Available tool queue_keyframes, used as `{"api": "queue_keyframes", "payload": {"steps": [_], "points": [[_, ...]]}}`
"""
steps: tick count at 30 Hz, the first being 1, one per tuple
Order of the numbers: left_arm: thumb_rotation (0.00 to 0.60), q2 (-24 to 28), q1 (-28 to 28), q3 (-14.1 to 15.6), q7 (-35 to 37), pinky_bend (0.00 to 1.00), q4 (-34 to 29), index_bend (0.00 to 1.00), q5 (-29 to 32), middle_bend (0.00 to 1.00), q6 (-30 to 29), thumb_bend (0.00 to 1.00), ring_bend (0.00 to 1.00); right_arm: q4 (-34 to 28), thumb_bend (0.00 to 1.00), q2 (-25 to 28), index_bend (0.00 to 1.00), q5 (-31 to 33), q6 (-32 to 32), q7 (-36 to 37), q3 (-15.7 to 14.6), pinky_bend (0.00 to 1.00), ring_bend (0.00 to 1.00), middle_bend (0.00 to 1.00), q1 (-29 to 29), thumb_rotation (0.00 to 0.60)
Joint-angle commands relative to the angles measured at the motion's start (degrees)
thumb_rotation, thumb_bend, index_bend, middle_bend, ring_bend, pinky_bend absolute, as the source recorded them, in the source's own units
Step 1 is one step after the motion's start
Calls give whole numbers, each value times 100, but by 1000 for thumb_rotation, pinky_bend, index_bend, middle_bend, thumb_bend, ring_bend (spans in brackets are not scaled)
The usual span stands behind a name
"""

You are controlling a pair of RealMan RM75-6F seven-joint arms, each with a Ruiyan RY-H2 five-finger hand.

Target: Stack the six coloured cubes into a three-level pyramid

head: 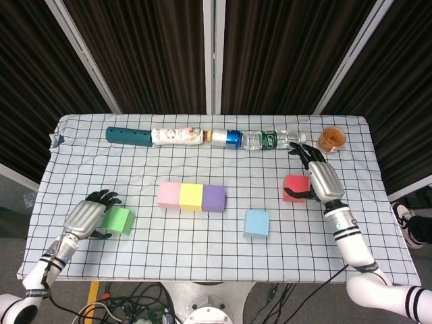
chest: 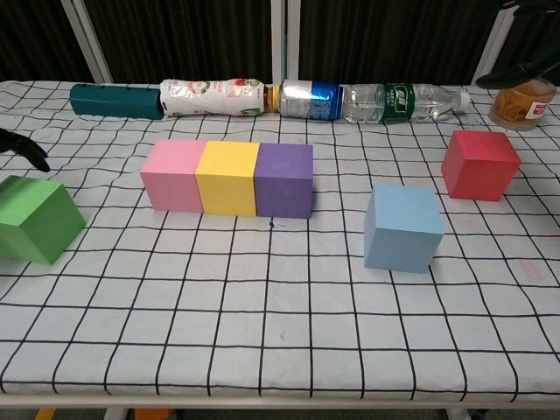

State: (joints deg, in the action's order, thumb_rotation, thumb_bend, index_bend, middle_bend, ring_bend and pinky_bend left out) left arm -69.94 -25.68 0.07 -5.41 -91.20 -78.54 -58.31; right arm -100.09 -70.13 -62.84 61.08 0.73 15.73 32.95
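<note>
Pink [head: 169,194], yellow [head: 191,196] and purple [head: 214,198] cubes stand touching in a row at mid-table. The blue cube [head: 256,223] sits alone in front and to the right of them. A red cube [head: 295,187] lies further right. My right hand [head: 322,178] is raised above and behind the red cube, to its right, fingers spread, holding nothing. The green cube [head: 120,220] is at the front left. My left hand [head: 90,216] is just left of it, fingers apart and reaching around its left face. In the chest view only a dark fingertip [chest: 28,149] shows above the green cube [chest: 35,219].
Along the back edge lie a teal bottle [head: 128,136], a white flowered bottle [head: 177,136], a blue can [head: 229,138] and a clear water bottle [head: 271,140], end to end. An orange-filled cup [head: 331,140] stands at the back right, close behind my right hand.
</note>
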Motion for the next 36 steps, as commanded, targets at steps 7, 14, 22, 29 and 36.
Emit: {"api": "queue_keyframes", "payload": {"steps": [7, 14, 22, 29, 36], "points": [[600, -279, -38, -61, 196, 130, 275, 306, 26, 236, 37, 104, 160, 49, 113, -3, 29, -27, -21, 87, -30, 13, 6, 185, -36, 600], [600, -370, -92, -196, 949, 176, 391, 427, -122, 415, -4, 192, 291, 117, 112, -11, 28, -55, -15, 183, -35, 13, 5, 185, -72, 600], [600, -18, -353, -682, 1538, 176, 7, 462, -13, 490, 2, 223, 339, 126, 112, 45, 28, -105, 70, 300, 3, 13, 6, 185, -142, 600], [600, 205, -862, -1259, 1312, 176, -503, 455, 554, 477, 382, 208, 339, 103, 112, 139, 28, -156, 139, 392, 33, 13, 5, 185, -210, 600], [600, 41, -1546, -1443, 487, 176, -737, 449, 1148, 469, 1015, 203, 339, 105, 112, 230, 28, -182, 162, 497, 43, 13, 5, 185, -277, 600]]}}
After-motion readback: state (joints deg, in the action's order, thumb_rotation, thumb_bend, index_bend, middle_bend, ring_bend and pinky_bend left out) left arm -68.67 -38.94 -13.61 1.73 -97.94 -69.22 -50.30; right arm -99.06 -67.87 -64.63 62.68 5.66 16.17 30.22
